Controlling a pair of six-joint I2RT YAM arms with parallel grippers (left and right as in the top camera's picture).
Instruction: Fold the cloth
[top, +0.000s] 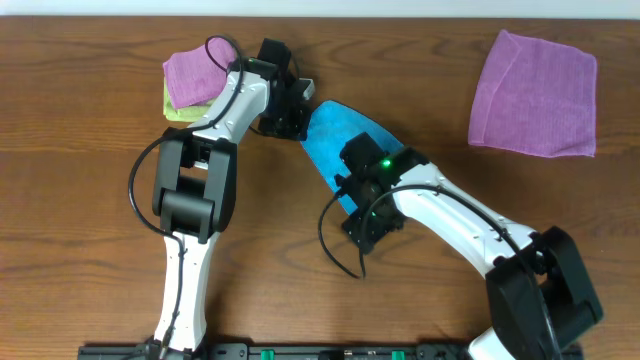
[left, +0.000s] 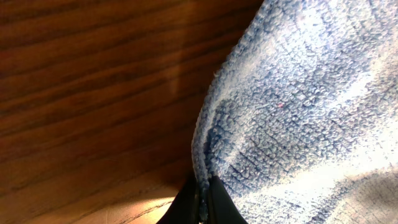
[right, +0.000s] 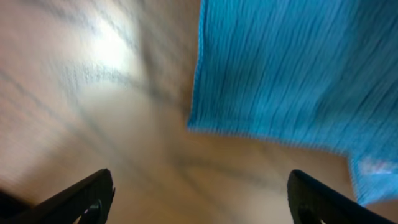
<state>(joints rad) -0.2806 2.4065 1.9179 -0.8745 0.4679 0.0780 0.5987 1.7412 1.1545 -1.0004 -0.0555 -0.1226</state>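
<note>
In the overhead view, the cloth (top: 345, 130) is being shown bunched on the table (top: 80, 220), narrowing toward its upper left end. Its upper left edge is being gripped by the left gripper (top: 293, 122). The right gripper (top: 361, 192) is being held over the cloth's lower end, and part of the fabric is being hidden by it. A large purple cloth (top: 535, 95) is lying well to the right of the cloth. To its left, beyond the left gripper, a small purple cloth (top: 195, 75) is overlapping a lime-green cloth (top: 178, 112).

In the left wrist view, a doubled edge of the cloth is being pinched between the tightly closed fingers (left: 186, 208), with bare wood left of the cloth.

In the right wrist view, which is blurred, the fingers (right: 81, 202) are being held wide apart with nothing between them. They are over bare table just short of the cloth's edge and corner.
</note>
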